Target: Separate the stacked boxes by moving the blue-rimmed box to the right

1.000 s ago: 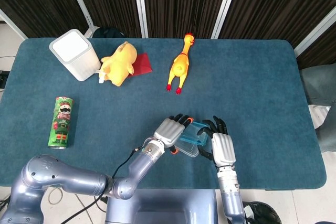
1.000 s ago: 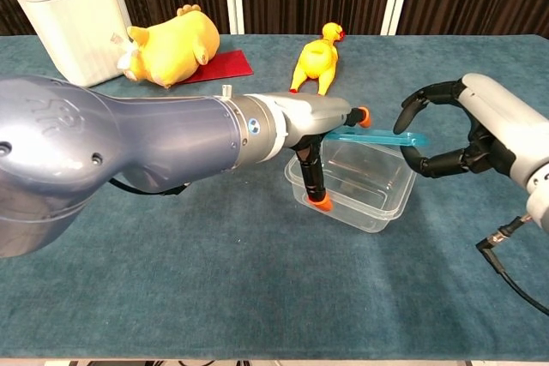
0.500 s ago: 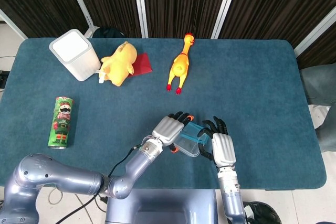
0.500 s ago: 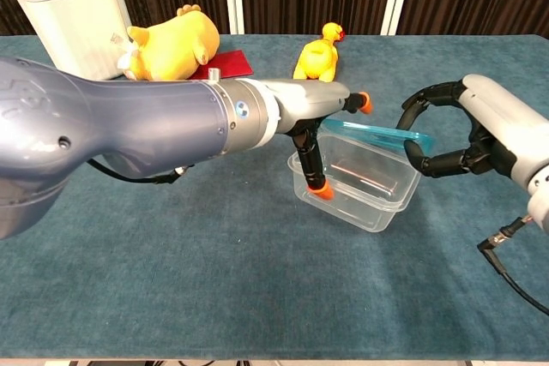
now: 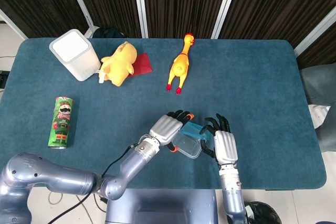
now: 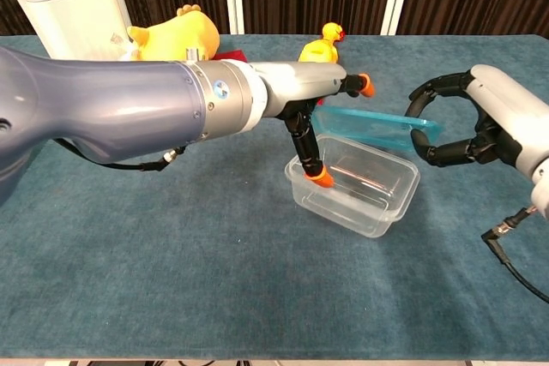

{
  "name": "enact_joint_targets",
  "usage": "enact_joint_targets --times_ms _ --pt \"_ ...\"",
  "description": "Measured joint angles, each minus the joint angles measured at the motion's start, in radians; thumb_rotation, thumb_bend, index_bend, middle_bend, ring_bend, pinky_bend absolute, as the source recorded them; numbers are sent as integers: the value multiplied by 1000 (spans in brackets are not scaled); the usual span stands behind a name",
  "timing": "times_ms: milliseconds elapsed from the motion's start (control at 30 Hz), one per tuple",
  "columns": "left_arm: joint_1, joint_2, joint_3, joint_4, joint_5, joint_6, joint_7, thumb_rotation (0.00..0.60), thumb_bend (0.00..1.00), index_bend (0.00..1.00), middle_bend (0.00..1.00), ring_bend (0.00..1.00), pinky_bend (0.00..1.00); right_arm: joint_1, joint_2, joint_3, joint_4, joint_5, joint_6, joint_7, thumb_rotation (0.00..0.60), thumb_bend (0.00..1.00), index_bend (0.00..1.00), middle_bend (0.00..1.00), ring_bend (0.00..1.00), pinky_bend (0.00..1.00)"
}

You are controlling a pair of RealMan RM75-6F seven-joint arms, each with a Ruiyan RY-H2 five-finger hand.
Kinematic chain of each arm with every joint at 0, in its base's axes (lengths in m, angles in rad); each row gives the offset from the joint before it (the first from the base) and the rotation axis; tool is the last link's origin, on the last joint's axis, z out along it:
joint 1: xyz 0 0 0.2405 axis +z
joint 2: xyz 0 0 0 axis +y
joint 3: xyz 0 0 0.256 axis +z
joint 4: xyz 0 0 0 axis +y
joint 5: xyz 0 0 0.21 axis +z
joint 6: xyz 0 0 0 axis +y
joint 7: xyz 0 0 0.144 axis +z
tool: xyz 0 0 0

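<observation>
The blue-rimmed box (image 6: pixel 373 126) hangs tilted just above the clear box (image 6: pixel 356 184), its left end higher; in the head view the blue-rimmed box (image 5: pixel 193 129) overlaps the clear box (image 5: pixel 186 145). My right hand (image 6: pixel 470 122) (image 5: pixel 223 144) grips the blue-rimmed box's right end between its curled fingers. My left hand (image 6: pixel 302 122) (image 5: pixel 167 127) is spread over the boxes' left side. One orange-tipped finger (image 6: pixel 320 176) presses on the clear box's left rim. Another finger (image 6: pixel 364 85) reaches out above the blue rim. The clear box rests on the table.
A rubber chicken (image 5: pixel 179 65), a yellow plush toy (image 5: pixel 119 62) on a red cloth (image 5: pixel 143 64) and a white bin (image 5: pixel 75 53) stand at the back. A green chips can (image 5: pixel 62 121) lies at the left. Bare blue table (image 5: pixel 268 103) lies to the right of the boxes.
The blue-rimmed box has lifted out of the clear box and tilted, left end up. My left hand has risen slightly. The clear box stays on the table.
</observation>
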Motion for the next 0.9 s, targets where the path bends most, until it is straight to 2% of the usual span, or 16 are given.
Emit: enact_joint_targets --times_ms 333,900 --pt "22 47 1 -45 43 20 -32 600 47 0 12 0 145 3 -6 21 7 7 6 9 600 565 540 250 9 0" --pt "94 136 -14 -99 138 58 -139 600 47 0 12 0 146 53 3 121 -13 34 12 -35 600 566 553 257 10 0"
